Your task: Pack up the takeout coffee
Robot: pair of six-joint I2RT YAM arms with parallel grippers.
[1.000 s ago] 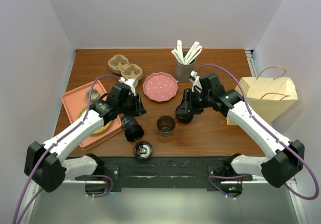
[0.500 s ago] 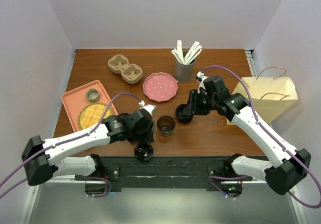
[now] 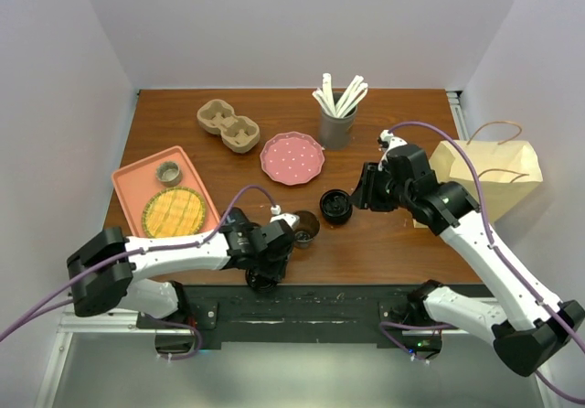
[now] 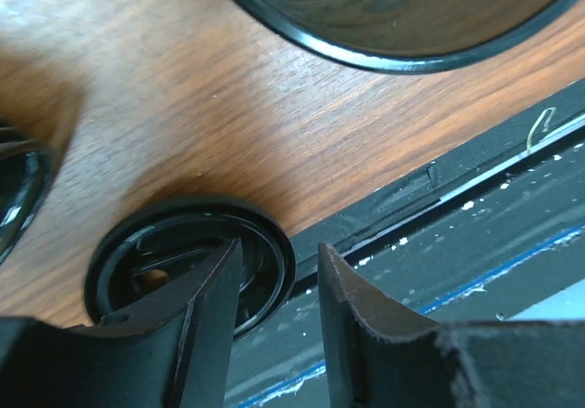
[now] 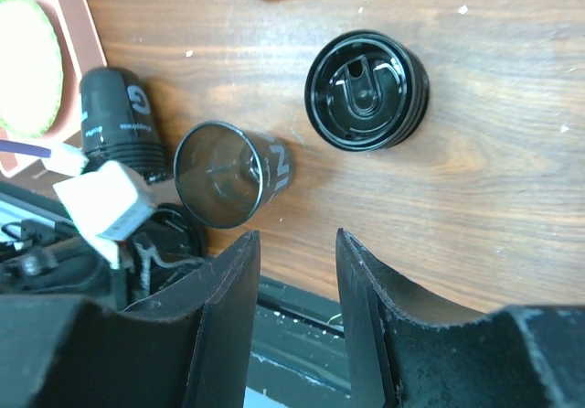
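1. Over the table from above, shows the left gripper (image 3: 265,273) down at the near edge, just beside the open cup (image 3: 303,228). Farther right, shows the right gripper (image 3: 364,193) hovering near a second lid (image 3: 335,206), apart from it. Leaves the cup carrier (image 3: 228,124) at the back and the paper bag (image 3: 484,175) at the right, well away from both cups.
2. Through the left wrist camera, shows jaws spread astride the rim of a black lid (image 4: 174,252). Puts one finger (image 4: 215,316) inside the hollow and the other outside, over the front rail (image 4: 475,234). No pinch to be seen yet.
3. Through the right wrist camera, shows jaws parted and holding nothing, above bare wood. Places the second lid ahead to the right, the open cup to the left, and a black cup (image 5: 119,120) by the tray (image 5: 73,24).
4. Looks like the lidding step, early on. Calls next for closing on the rim, lifting clear of the edge, then seating the lid squarely on a cup.
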